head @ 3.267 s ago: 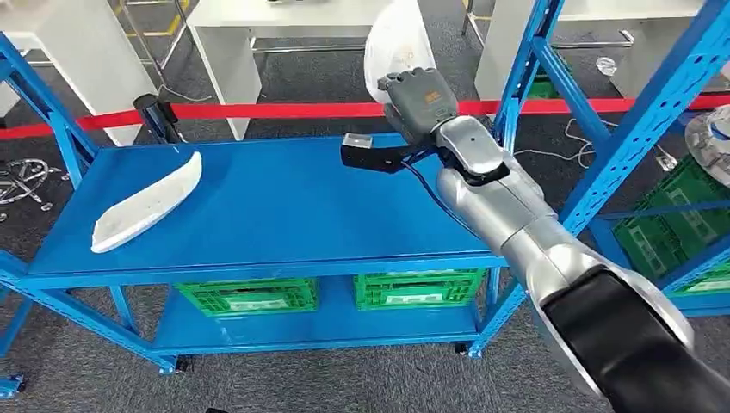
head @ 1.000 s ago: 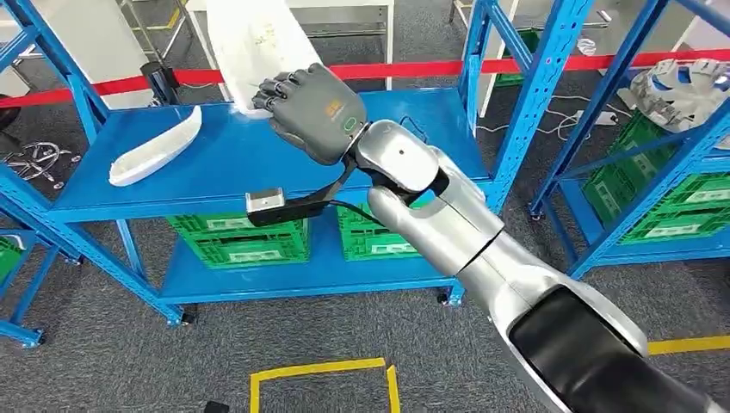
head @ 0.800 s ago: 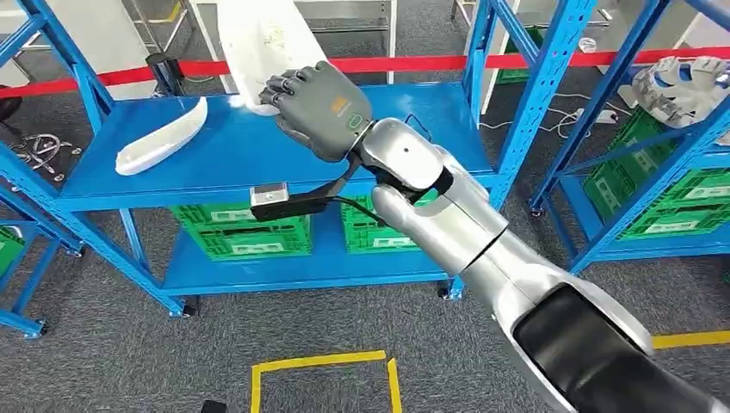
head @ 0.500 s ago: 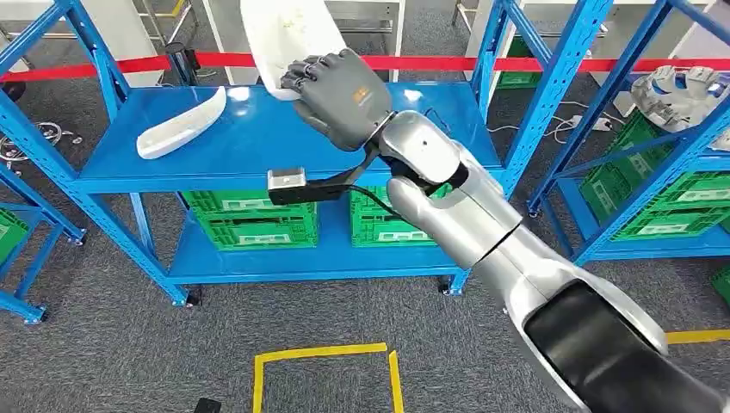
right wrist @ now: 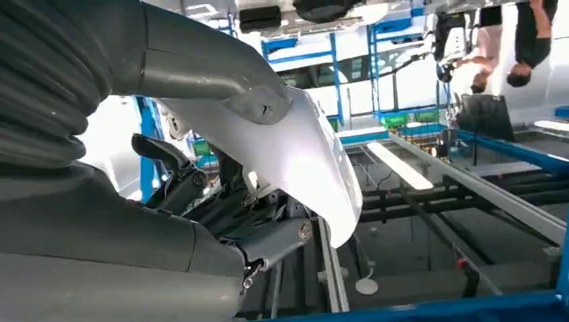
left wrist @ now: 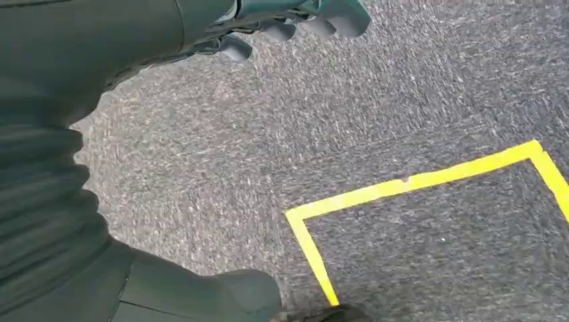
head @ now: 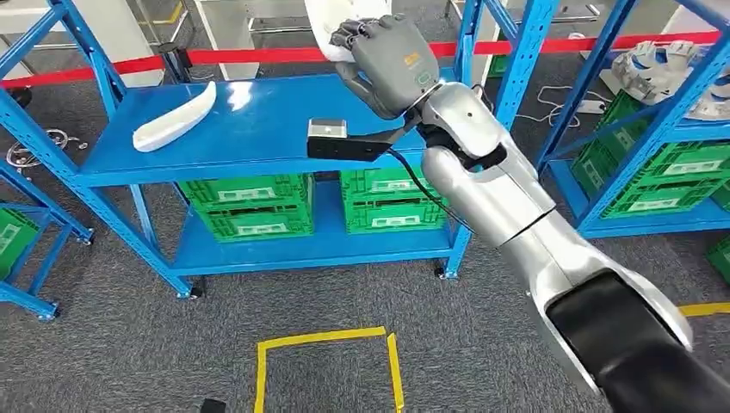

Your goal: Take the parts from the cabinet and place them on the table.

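Head view: right hand [head: 387,53] fingers clamp a white part [head: 331,19]; orange logo unreadable.

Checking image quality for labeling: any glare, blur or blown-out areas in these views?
Head view: sharp, with a glare patch on the blue shelf. Right wrist view: the white part in the right hand is overexposed, the background bright. Left wrist view: the carpet is streaked with motion blur.
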